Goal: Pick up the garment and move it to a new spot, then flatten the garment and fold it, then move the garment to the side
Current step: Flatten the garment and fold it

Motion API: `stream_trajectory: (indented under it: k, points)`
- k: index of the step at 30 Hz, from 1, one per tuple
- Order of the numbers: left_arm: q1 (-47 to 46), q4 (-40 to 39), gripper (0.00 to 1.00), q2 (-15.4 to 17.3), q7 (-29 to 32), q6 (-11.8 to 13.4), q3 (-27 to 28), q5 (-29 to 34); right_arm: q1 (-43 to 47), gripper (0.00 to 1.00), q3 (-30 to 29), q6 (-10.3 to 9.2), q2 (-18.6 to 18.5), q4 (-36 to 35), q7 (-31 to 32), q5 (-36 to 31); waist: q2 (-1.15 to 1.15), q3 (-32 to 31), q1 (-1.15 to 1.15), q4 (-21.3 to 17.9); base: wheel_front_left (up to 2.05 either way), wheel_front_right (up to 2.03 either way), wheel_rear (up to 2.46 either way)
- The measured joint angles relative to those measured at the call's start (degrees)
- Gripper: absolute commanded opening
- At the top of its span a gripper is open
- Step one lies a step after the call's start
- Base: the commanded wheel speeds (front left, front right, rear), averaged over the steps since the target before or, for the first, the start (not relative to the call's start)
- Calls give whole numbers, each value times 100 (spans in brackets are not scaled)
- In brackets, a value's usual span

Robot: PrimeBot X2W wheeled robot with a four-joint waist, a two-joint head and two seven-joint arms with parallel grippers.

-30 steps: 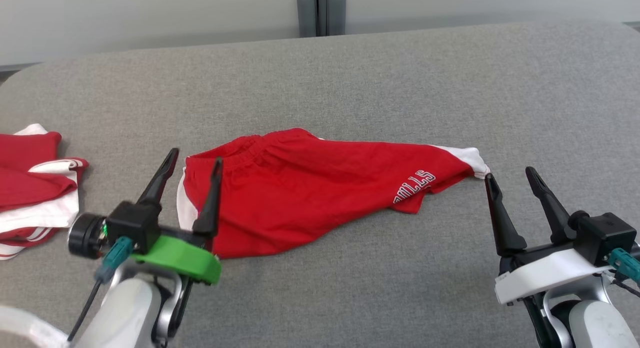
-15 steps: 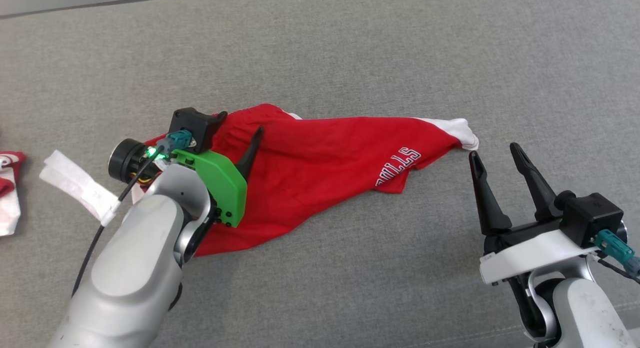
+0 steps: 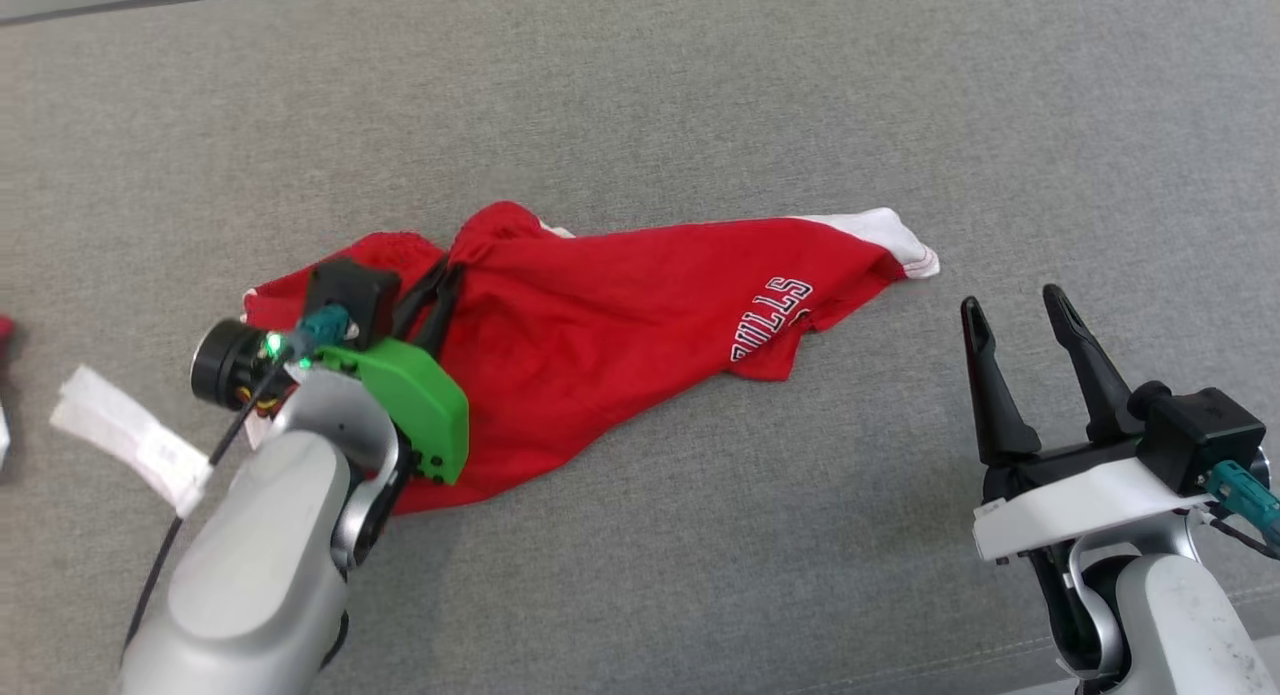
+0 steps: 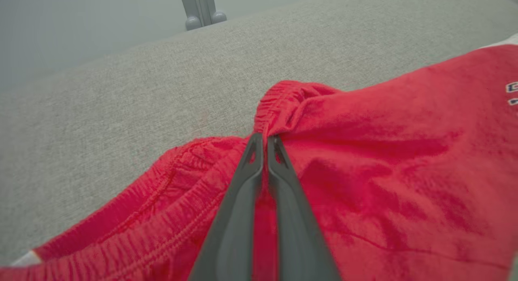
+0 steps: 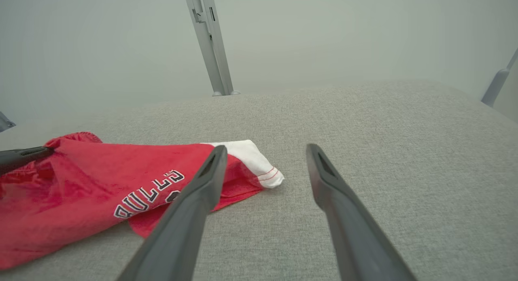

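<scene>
Red shorts (image 3: pixel 610 315) with white trim and "BULLS" lettering lie crumpled across the grey table (image 3: pixel 700 95). My left gripper (image 3: pixel 449 265) is shut on the elastic waistband, which bunches up around the fingertips; the left wrist view shows the waistband (image 4: pixel 279 99) pinched between the two closed fingers, left gripper (image 4: pixel 265 137). My right gripper (image 3: pixel 1010 305) stands open just right of the white leg end (image 3: pixel 890 230), apart from it. In the right wrist view the shorts (image 5: pixel 101 184) lie left of the open right gripper (image 5: pixel 265 151).
A white paper tag (image 3: pixel 130 440) hangs off the left arm's cable. A sliver of another red garment (image 3: pixel 4 327) shows at the far left edge. A metal post (image 5: pixel 208 42) rises beyond the table's far edge.
The head camera tilted down. My left gripper reached onto the waistband and closed on it, gathering the cloth into a bunch. The right gripper stayed open near the leg end.
</scene>
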Motion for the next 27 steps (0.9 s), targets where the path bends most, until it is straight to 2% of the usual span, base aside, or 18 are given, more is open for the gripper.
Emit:
stream_trajectory:
  k: [5, 9, 13, 16, 17, 18, 19, 23, 27]
  points:
    - [1022, -869, 0, 153, -197, 516, 42, 41, 113, 100, -93, 0, 9, -34, 27, -13, 0, -132, 0, 196, 0, 0, 0]
    - [1840, -1427, 0, 226, -199, 789, 65, -93, 146, 100, -138, 0, -5, -94, 79, -29, 0, -238, 0, 369, 0, 0, 0]
    - [2407, -1525, 0, 226, -259, 947, 45, -218, 241, 100, -170, 1, -7, -168, 153, -69, 0, -343, 0, 510, 0, 0, 0]
    - [2621, -1414, 0, 108, -420, 946, 8, -308, 261, 100, -204, 0, -7, -222, 186, -70, 0, -412, 0, 588, 0, 0, 0]
    - [2641, -1365, 33, 62, -502, 945, 10, -321, 272, 100, -213, 0, -7, -232, 199, -70, 0, -431, 0, 607, 0, 0, 0]
    - [2654, -1312, 91, 12, -615, 936, 27, -345, 294, 100, -221, 1, -5, -245, 210, -73, 0, -454, 0, 628, 0, 0, 0]
    - [2663, -1277, 100, -54, -808, 925, 68, -386, 326, 100, -232, 1, -7, -261, 219, -76, 0, -475, 0, 648, 0, 0, 0]
    - [2664, -1252, 100, -205, -1427, 923, 168, -375, 365, 100, -253, 0, -20, -331, 288, -80, 0, -577, 0, 693, 0, 0, 0]
    - [2616, -1466, 100, -234, -1707, 987, 301, -246, 419, 100, -272, 0, -44, -422, 355, -113, 0, -675, 0, 714, 0, 0, 0]
